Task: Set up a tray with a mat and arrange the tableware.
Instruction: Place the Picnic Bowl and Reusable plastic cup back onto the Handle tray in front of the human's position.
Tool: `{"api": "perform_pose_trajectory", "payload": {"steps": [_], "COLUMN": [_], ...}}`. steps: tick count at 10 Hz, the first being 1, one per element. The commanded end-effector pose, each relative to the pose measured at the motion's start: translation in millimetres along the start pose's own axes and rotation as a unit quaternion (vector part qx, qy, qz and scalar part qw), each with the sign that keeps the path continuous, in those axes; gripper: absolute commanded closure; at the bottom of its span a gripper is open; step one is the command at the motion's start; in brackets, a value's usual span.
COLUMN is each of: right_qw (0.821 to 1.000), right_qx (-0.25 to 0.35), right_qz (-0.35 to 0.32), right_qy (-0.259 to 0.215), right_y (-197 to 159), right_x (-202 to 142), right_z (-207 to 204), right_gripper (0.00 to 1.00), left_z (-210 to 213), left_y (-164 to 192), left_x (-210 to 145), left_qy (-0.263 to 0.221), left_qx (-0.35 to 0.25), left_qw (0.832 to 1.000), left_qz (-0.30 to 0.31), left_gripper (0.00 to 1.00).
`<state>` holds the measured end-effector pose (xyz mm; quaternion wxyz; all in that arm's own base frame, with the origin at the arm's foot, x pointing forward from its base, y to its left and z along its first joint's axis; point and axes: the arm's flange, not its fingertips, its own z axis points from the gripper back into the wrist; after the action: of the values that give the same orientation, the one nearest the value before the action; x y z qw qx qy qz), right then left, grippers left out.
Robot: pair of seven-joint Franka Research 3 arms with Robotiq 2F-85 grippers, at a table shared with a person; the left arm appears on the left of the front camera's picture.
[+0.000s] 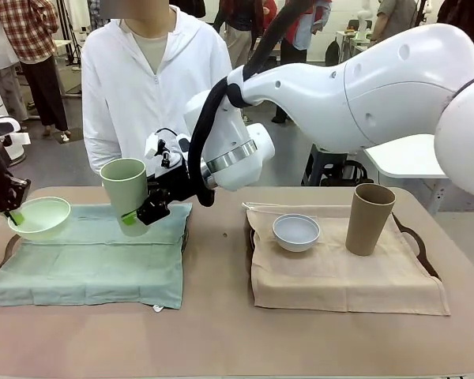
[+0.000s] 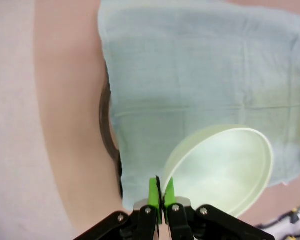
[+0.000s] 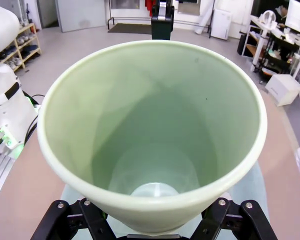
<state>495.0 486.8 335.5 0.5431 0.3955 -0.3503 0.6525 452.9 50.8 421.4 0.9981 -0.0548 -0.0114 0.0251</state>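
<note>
My left gripper (image 1: 16, 215) is shut on the rim of the pale mint green bowl (image 1: 41, 217), which is tilted over the left end of the green mat (image 1: 95, 257). In the left wrist view the green fingertips (image 2: 153, 192) pinch the bowl (image 2: 225, 165) at its rim above the mat (image 2: 190, 75). My right gripper (image 1: 134, 213), reaching across the table, is shut on the pale green tumbler (image 1: 124, 188), held upright over the mat's far edge. The tumbler's mouth (image 3: 155, 135) faces the right wrist camera. A greyish white bowl (image 1: 296, 231) and a tan tumbler (image 1: 369, 219) stand on the tan mat (image 1: 340, 276).
Each mat covers a dark tray; a tray handle (image 1: 417, 241) shows at the right and a tray rim (image 2: 107, 130) beside the green mat. A person in a white hooded top (image 1: 154, 87) stands at the far side. A small object (image 1: 158, 308) lies by the green mat's near corner.
</note>
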Motion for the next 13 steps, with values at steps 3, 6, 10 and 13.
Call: {"api": "perform_pose_trajectory", "payload": {"steps": [3,6,10,13], "right_qw": [1.000,1.000,1.000,1.000], "right_qx": [0.001,-0.001,0.003,0.007], "right_qz": [0.004,-0.017,-0.023,-0.021], "right_qy": [-0.020,-0.021,-0.008,-0.003], "right_y": [-14,-24,-30,-30], "right_x": [-20,-42,-56,-56], "right_z": [-9,-9,-14,-15], "right_gripper": [0.19,0.19,0.19,0.19], "left_z": [-28,-50,-65,-69], "left_y": [-10,-18,-19,-21], "left_x": [10,12,14,18], "left_qy": [-0.007,0.001,-0.003,-0.020], "left_qx": [0.015,0.016,-0.010,-0.027], "left_qw": [1.000,1.000,1.000,0.999], "left_qz": [0.003,0.003,-0.005,-0.012], "left_gripper": [0.96,0.96,0.96,0.96]}}
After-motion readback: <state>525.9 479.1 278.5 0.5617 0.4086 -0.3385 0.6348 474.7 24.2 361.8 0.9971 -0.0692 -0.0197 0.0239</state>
